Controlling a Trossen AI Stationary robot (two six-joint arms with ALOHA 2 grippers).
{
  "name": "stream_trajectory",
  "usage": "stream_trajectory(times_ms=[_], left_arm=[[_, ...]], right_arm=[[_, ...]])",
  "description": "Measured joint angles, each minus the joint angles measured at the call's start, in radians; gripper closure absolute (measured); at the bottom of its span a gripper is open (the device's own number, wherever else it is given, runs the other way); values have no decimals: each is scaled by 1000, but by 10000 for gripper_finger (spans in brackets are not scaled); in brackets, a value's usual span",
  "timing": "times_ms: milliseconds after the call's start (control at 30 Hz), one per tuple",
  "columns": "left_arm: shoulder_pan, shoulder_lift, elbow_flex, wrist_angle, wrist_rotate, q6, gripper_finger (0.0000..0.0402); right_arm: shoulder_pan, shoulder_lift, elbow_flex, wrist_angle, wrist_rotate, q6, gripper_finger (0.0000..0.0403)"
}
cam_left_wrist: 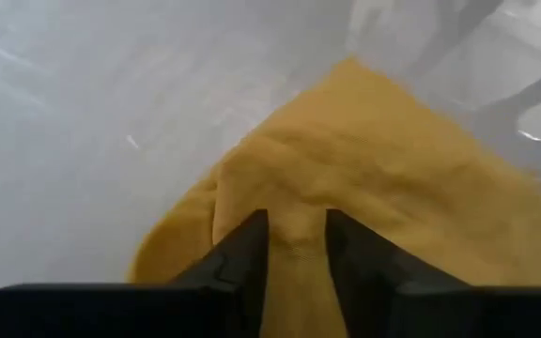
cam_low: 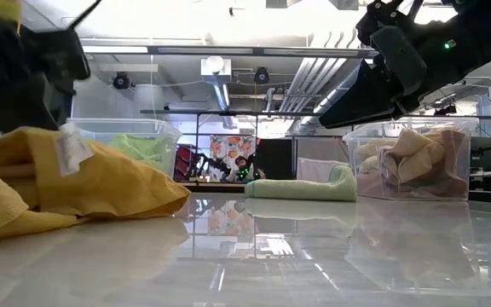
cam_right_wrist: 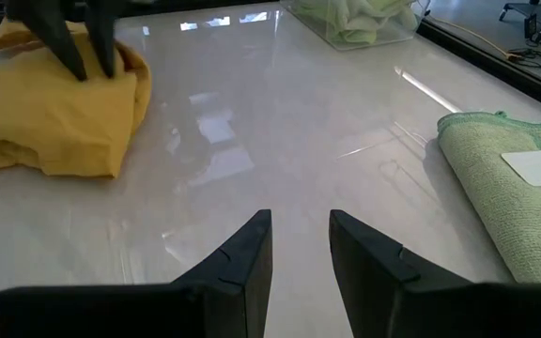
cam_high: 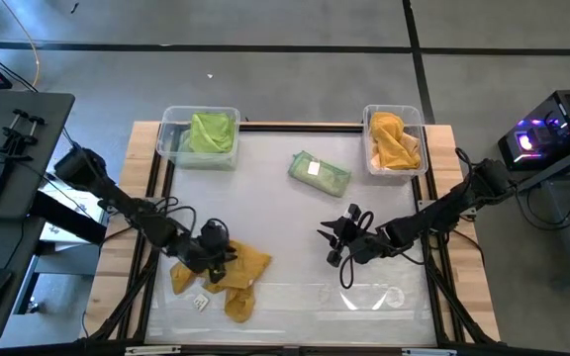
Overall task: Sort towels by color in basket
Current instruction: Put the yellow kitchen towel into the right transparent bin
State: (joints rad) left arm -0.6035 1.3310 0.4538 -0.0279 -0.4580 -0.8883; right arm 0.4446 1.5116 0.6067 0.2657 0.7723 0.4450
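A mustard yellow towel (cam_high: 237,275) lies crumpled on the table near its near-left part, white tag (cam_high: 201,302) showing. My left gripper (cam_high: 213,247) stands at the towel's far edge, open over it. My right gripper (cam_high: 332,242) hovers open over bare table right of centre, touching nothing. A folded pale green towel (cam_high: 320,173) lies flat on the table beyond it, also in the right wrist view (cam_right_wrist: 505,188). A lime towel (cam_high: 211,132) fills the far-left bin; another mustard towel (cam_high: 394,143) fills the far-right bin. My left gripper (cam_left_wrist: 297,253) is open just above the mustard towel (cam_left_wrist: 296,230), holding nothing, near the towel's far edge. The fingers (cam_right_wrist: 73,52) come from above, pointing down. Creases run across the cloth, and the towel (cam_low: 101,183) lies on the table.
Two clear plastic bins stand at the far edge: one far left (cam_high: 198,111), one far right (cam_high: 394,109). Bare white table lies between the two grippers and along the near edge (cam_high: 364,297). A wooden frame (cam_high: 463,257) borders the table.
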Motion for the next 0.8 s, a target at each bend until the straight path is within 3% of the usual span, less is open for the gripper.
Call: stream_trajectory(times_ms=[233, 400, 500, 633, 733, 800], left_arm=[[54, 179, 0, 186, 0, 189, 211], [91, 310, 1, 413, 0, 470, 199], [134, 389, 7, 589, 36, 667, 231], [217, 471, 69, 737, 121, 874, 315], [291, 510, 141, 729, 207, 998, 382], [342, 524, 190, 700, 247, 1050, 391]], right_arm=[[0, 0, 0, 0, 4, 0, 300], [0, 0, 0, 0, 5, 1, 300], [0, 0, 0, 1, 5, 3, 300], [-2, 0, 0, 7, 5, 3, 300], [-2, 0, 0, 8, 6, 3, 300], [5, 0, 0, 12, 11, -1, 300]])
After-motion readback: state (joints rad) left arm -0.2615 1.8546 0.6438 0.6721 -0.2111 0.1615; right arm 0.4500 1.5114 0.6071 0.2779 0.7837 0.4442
